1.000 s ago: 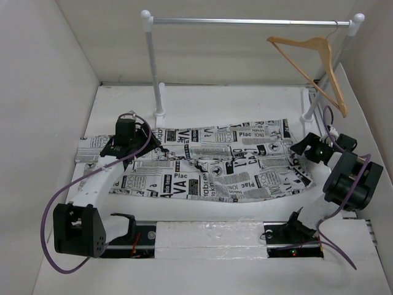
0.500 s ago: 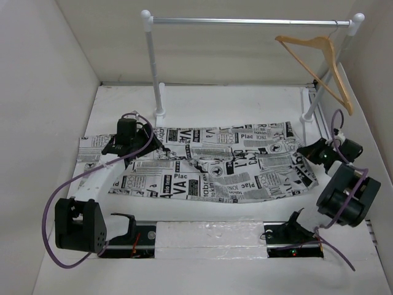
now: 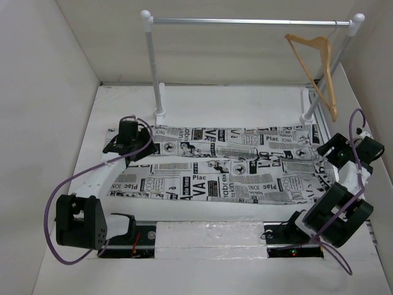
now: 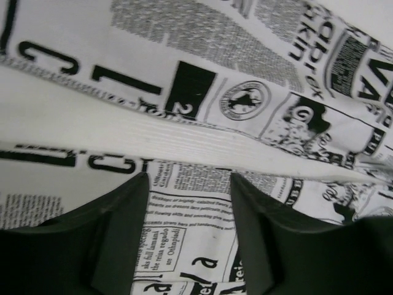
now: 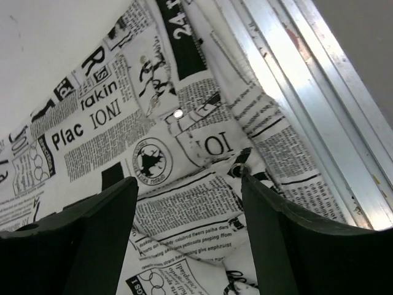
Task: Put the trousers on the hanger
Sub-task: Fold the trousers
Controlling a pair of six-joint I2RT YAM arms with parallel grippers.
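The trousers (image 3: 233, 169) lie flat and stretched across the table, waist to the right, printed with newspaper text. My left gripper (image 3: 130, 141) hovers over the left end of the upper leg. In the left wrist view its fingers stand apart (image 4: 189, 178) with flat fabric (image 4: 245, 80) between them. My right gripper (image 3: 338, 150) sits at the waist end. Its fingers also stand wide apart (image 5: 189, 179) over wrinkled fabric (image 5: 184, 203), one tip beside a metal eyelet (image 5: 238, 169). The tan wooden hanger (image 3: 322, 64) hangs by its hook at the right end of the rail, tilted.
A silver rail (image 3: 245, 21) on white posts (image 3: 153, 67) stands at the back. White walls close in the left, back and right. An aluminium strip (image 5: 307, 104) runs along the table's right edge beside the waist. The arm bases and purple cables (image 3: 73, 184) sit at the front.
My right gripper has moved right and the trousers have slid right with it and pulled out flat. The left leg end now lies under my left gripper. The hanger has swung.
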